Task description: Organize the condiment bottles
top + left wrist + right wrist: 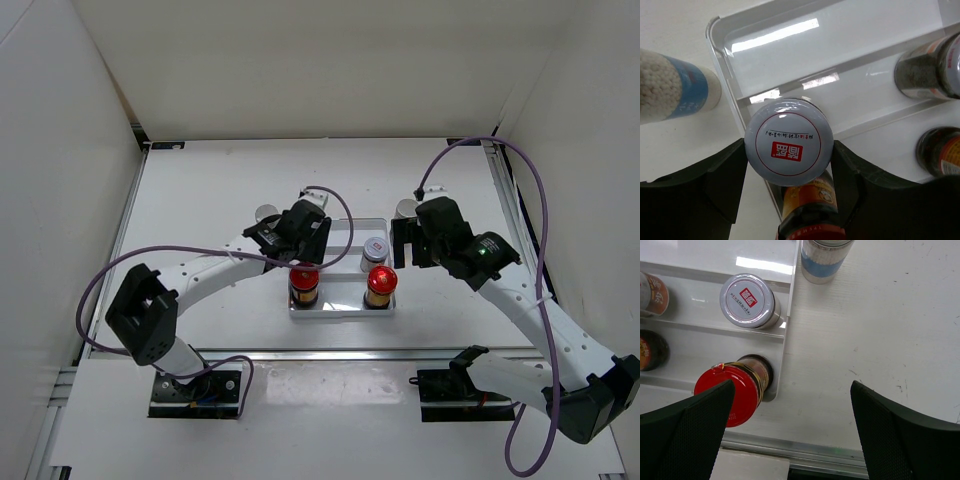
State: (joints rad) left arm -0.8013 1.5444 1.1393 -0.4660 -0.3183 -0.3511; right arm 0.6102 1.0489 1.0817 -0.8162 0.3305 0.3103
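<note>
My left gripper is shut on a short silver-capped bottle over the left end of the white divided tray. Just below it, a red-capped bottle stands in the near row, also visible in the left wrist view. A second red-capped bottle and a short silver-capped one stand at the tray's right end. One tall blue-labelled bottle stands on the table left of the tray. Another stands to the right. My right gripper hangs open beside the tray's right edge, with nothing between its fingers.
White walls close in the table on three sides. A metal rail runs along the near edge. The tray's far row holds nothing. Bare tabletop lies right of the tray.
</note>
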